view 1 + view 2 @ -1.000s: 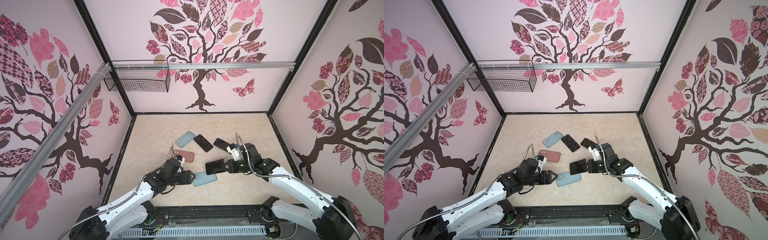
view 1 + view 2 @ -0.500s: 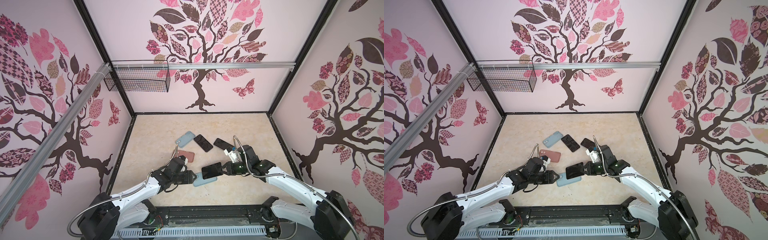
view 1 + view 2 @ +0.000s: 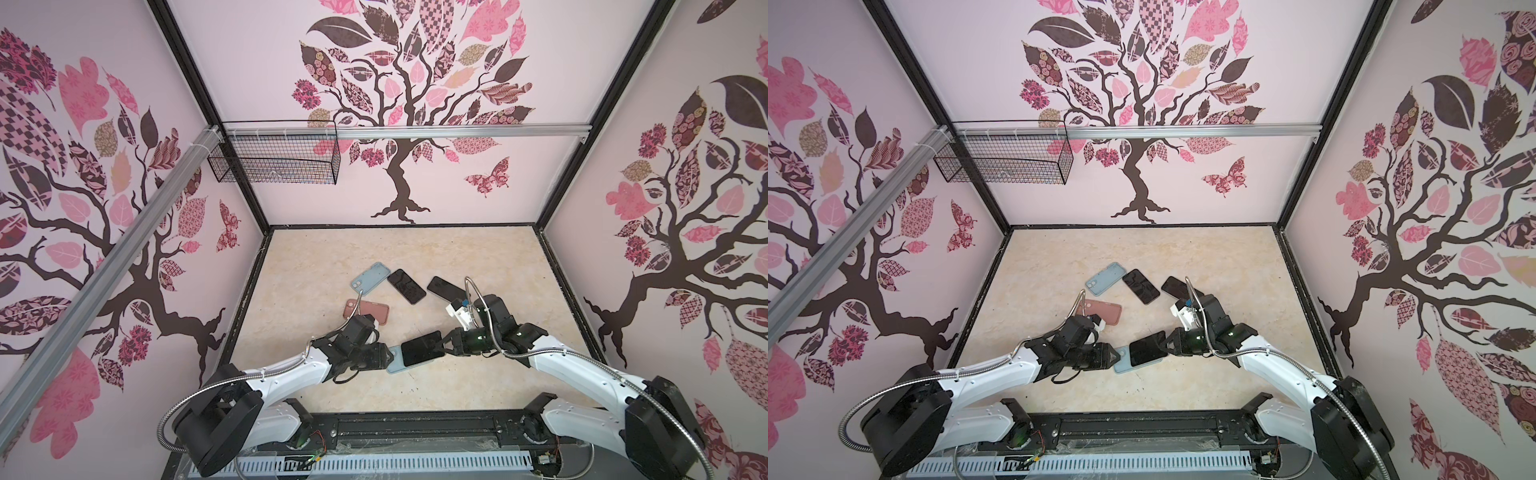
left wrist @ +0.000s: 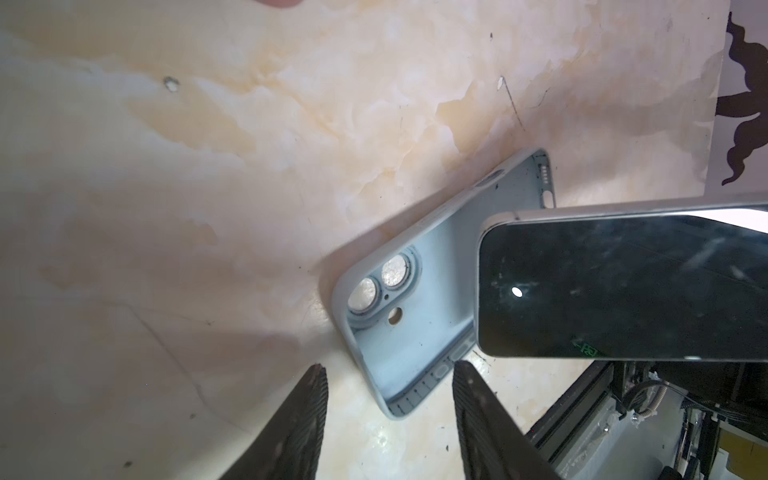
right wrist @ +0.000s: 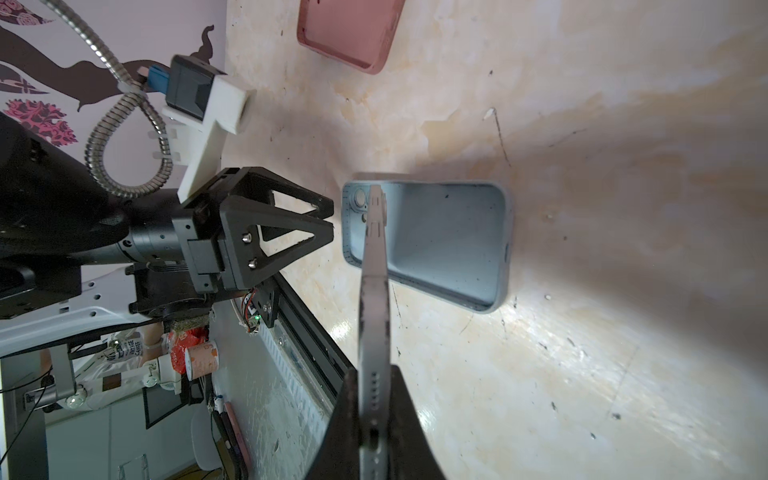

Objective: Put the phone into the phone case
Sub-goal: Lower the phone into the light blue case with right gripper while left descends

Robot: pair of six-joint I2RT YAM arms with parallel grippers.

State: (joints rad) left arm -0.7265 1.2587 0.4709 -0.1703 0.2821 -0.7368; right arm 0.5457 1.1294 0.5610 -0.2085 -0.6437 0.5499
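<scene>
Misalignment is our main worry here. Our right hand [image 3: 444, 345] is clamped on the bottom end of the phone [image 3: 422, 348]. The phone hangs tilted, screen up, over the pale blue case [image 3: 394, 360], which lies open side up on the bench [image 3: 457, 257]. We cannot tell whether the phone's far end touches the case. If we press down with a corner outside the rim, the phone could ride on the lip or shove the case along the bench. Our left hand [image 4: 386, 368] is partly open, gripping nothing, its fingers on either side of the case's corner by the lens holes. Closing off-centre could twist the case, or bend the rim inward and block the phone.
</scene>
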